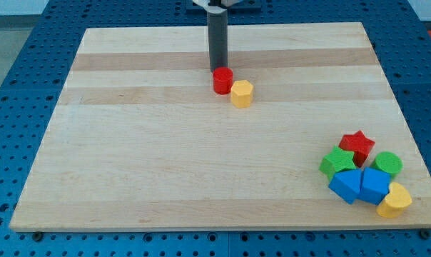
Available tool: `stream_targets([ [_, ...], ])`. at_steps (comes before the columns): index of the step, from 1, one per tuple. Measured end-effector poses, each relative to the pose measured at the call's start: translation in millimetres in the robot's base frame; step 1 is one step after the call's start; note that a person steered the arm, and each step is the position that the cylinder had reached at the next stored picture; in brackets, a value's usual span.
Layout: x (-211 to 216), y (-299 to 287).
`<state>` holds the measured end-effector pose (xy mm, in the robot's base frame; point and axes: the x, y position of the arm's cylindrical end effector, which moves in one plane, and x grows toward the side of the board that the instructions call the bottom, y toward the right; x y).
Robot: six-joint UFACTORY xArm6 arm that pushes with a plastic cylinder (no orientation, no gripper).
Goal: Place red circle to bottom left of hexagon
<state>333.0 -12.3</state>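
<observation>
The red circle block (222,81) sits on the wooden board at the view's upper middle. The yellow hexagon (242,93) touches it on its lower right side. My tip (217,69) stands just above the red circle in the view, at its upper left edge, touching or nearly touching it. The dark rod rises straight up out of the view's top.
A cluster of blocks lies at the view's lower right: a red star (357,146), a green star-like block (337,163), a green circle (388,164), two blue blocks (346,185) (374,185) and a yellow heart (394,200). The board's edge (222,227) meets a blue perforated table.
</observation>
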Motion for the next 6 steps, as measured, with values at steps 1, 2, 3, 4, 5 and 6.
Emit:
stream_targets([
  [1, 22, 0],
  [2, 48, 0],
  [3, 75, 12],
  [4, 76, 33],
  [5, 62, 8],
  [6, 33, -6],
])
